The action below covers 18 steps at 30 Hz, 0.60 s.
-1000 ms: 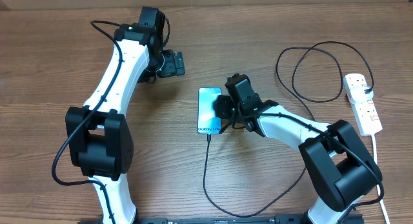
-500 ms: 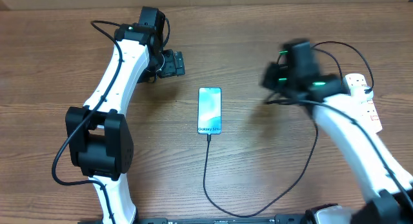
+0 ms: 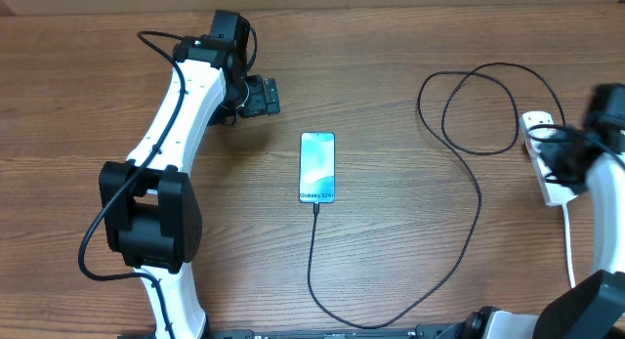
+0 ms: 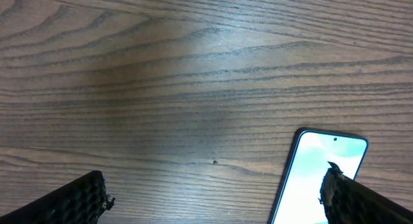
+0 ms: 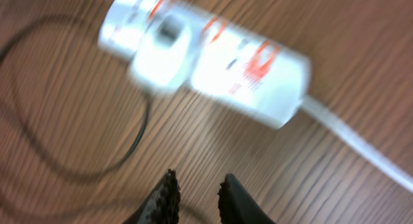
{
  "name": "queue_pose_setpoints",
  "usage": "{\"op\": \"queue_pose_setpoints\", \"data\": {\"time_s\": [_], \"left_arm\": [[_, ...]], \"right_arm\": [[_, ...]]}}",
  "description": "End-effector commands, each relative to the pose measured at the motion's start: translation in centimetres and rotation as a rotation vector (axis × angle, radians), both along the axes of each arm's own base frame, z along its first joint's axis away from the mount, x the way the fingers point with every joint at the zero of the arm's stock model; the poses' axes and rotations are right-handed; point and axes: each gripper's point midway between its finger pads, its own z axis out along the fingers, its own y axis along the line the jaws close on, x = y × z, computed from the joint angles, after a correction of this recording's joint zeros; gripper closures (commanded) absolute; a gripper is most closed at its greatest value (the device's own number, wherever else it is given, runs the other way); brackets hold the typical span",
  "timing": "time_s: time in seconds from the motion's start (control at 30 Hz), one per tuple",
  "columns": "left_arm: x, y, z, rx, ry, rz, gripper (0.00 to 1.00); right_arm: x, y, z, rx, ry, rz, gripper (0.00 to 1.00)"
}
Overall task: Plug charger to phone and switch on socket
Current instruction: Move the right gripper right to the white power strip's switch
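The white elongated power strip with red switches (image 3: 549, 165) lies at the table's right edge. Its long axis runs roughly away from the robot, and its thick white cord (image 3: 569, 243) trails back toward the base. In the right wrist view the strip sits diagonally just ahead of the right gripper (image 5: 199, 199). That gripper's fingers (image 5: 169, 197) are drawn close with only a slim gap and grip nothing. The frame is blurred, so which red switch lies nearest cannot be told. The right arm is plainly the nearer one.

The thin black charger cable (image 3: 311, 261) runs from the strip in loops to the lower end of the slim teal-screened smartphone (image 3: 317, 167), which lies mid-table. It appears to be plugged in there. The left gripper (image 3: 256, 97) hovers beyond the phone, spread wide and empty. The brown wooden table (image 3: 410, 46) leaves open room around the strip.
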Motion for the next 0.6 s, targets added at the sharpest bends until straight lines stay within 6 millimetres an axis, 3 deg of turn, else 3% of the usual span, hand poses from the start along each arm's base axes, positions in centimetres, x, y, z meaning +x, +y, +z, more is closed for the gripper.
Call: {"op": "queue_pose_setpoints", "data": {"time_s": [0.0, 0.03, 0.13, 0.3, 0.57], "left_arm": [[0.1, 0.3, 0.4, 0.010, -0.013, -0.005, 0.01], [0.1, 0.3, 0.4, 0.010, -0.013, -0.005, 0.00], [0.1, 0.3, 0.4, 0.010, -0.013, -0.005, 0.00], [0.1, 0.3, 0.4, 0.010, -0.013, -0.005, 0.00], [0.1, 0.3, 0.4, 0.009, -0.013, -0.005, 0.01]], "right_arm": [[-1.2, -3.6, 0.5, -0.041, -0.030, -0.099, 0.55], [-1.5, -5.0, 0.7, -0.055, -0.052, -0.134, 0.38], [-2.7, -8.2, 1.0, -0.097, -0.074, -0.224, 0.00], [-4.0, -10.8, -0.7, -0.114, -0.017, -0.236, 0.00], [-1.9, -11.6, -5.0, -0.091, 0.037, -0.067, 0.00]]}}
